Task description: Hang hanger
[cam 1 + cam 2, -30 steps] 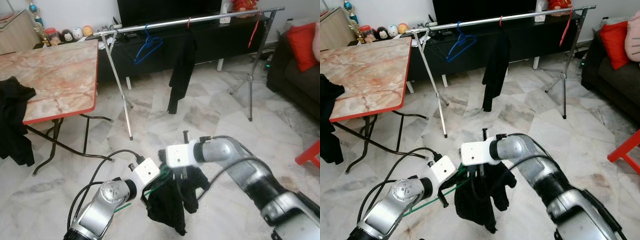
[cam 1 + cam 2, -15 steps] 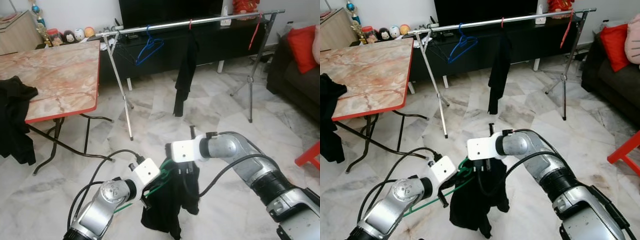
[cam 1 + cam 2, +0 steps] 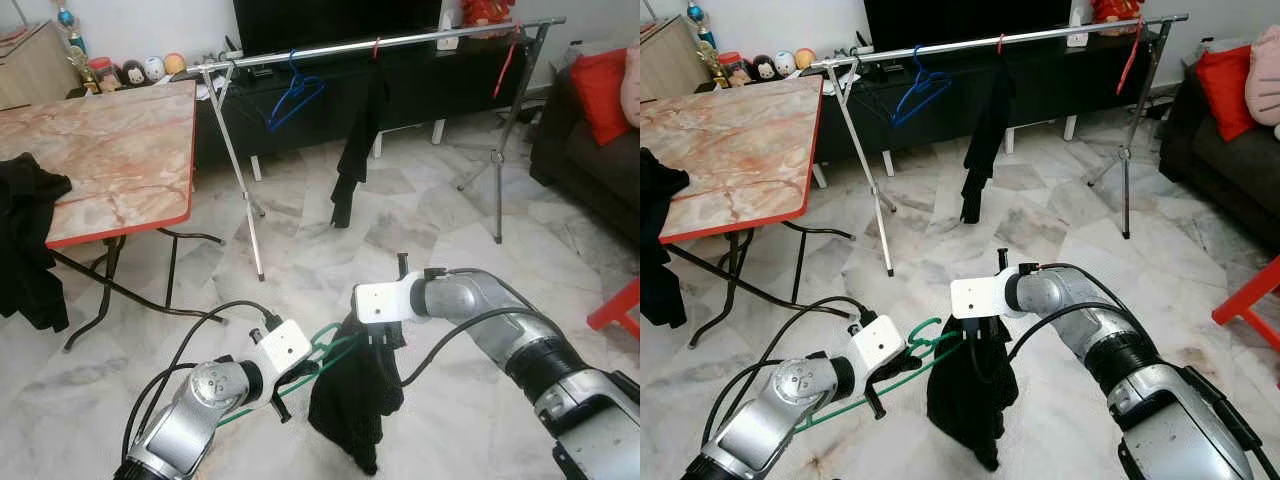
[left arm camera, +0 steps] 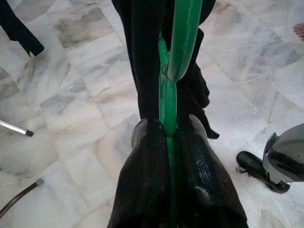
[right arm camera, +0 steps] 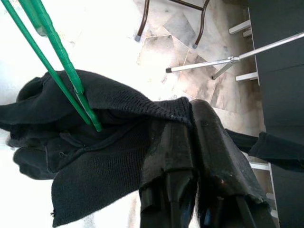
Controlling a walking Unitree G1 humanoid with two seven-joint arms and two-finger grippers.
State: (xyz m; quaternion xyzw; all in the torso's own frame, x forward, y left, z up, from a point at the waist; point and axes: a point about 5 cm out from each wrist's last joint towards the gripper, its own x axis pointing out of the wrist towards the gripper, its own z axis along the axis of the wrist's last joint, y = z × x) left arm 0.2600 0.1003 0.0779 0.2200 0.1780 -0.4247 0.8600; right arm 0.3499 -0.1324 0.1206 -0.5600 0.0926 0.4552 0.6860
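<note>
Marble floor (image 3: 300, 250), steel rail (image 3: 400, 40) far ahead. Eye views: left gripper (image 3: 300, 368) holds green hanger (image 3: 335, 345); right gripper (image 3: 385, 335) holds black garment (image 3: 355, 400) at its collar.
Left wrist: jaws closed on thin plastic hanger.
Right wrist: jaws pinch limp knit. Seat both shoulders before lifting.

Home living room: sofa (image 3: 590, 130), television (image 3: 335, 20).

Green hanger (image 3: 330, 345), black garment (image 3: 355, 400)

A red-edged pink marble pattern is seen on the desk (image 3: 110, 150); grey-veined white marble on the floor (image 3: 330, 250).
</note>
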